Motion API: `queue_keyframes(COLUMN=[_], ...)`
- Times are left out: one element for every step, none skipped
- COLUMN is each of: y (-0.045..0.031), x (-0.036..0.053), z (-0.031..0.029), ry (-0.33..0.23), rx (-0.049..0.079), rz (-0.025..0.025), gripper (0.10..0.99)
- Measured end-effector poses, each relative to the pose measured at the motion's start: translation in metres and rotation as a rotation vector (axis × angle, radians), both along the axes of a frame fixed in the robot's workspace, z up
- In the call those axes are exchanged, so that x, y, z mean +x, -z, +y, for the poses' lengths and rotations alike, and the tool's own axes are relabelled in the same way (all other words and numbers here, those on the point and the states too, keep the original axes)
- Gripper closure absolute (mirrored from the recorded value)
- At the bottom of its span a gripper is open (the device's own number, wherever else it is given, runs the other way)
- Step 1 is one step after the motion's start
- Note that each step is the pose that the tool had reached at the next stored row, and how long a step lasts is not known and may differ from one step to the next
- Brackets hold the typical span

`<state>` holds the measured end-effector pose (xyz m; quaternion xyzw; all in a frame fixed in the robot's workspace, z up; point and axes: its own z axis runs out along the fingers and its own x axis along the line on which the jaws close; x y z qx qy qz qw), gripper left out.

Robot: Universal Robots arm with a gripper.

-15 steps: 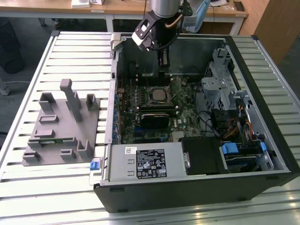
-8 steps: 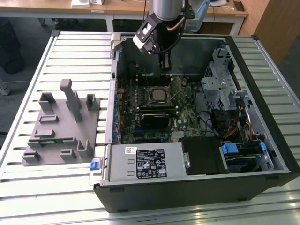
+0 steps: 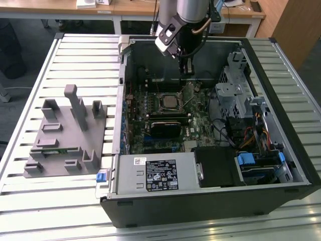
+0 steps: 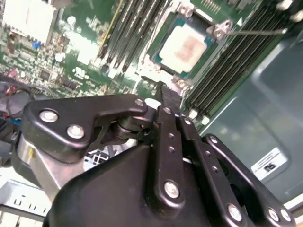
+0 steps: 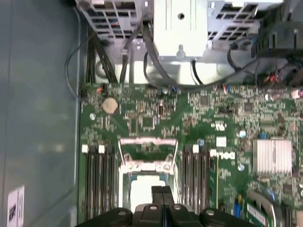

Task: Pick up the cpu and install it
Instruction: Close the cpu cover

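Observation:
The cpu, a pale silver square, lies flat in its socket on the green motherboard inside the open computer case. In both wrist views it sits in the socket between the memory slots, cpu, cpu. My gripper hangs above the board, a little beyond the socket and clear of the chip. Its two black fingers are pressed together with nothing between them. In the second wrist view the gripper has its tips just short of the socket's edge.
The case's walls ring the board. A metal drive cage and cables stand at the exterior view's right. A labelled power supply lies at the front. A grey fixture plate with upright blocks rests on the slatted table at the exterior view's left.

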<state>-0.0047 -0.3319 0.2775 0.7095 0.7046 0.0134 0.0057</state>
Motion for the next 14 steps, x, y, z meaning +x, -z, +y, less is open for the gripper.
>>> queue_keyframes(y=[0.0002, 0.0006, 0.0012, 0.0018, 0.0026, 0.0033, 0.0039, 0.0046, 0.0053, 0.006, 0.0067, 0.0074, 0.0079, 0.0084], x=[0.0009, 0.0012, 0.0022, 0.0048, 0.0081, 0.0112, 0.0141, 0.0167, 0.0192, 0.0216, 0.024, 0.0266, 0.0292, 0.0317], z=[0.0, 0.0, 0.0001, 0.0006, 0.002, 0.0033, 0.0046, 0.0058, 0.0069, 0.0078, 0.0085, 0.0089, 0.009, 0.0091], ry=[-0.006, -0.018, -0.035, -0.036, -0.036, -0.036, -0.036, -0.036, -0.036, -0.036, -0.036, -0.036, -0.036, -0.036], rx=[0.0, 0.0, 0.0, 0.0, 0.0, 0.0, 0.0, 0.0, 0.0, 0.0, 0.0, 0.0, 0.0, 0.0], rz=[0.0001, 0.0001, 0.0001, 0.0006, 0.0015, 0.0024, 0.0033, 0.0039, 0.0046, 0.0054, 0.0062, 0.0072, 0.008, 0.0086], gripper=[0.98, 0.98, 0.98, 0.98, 0.98, 0.98, 0.98, 0.98, 0.98, 0.98, 0.98, 0.98, 0.98, 0.98])
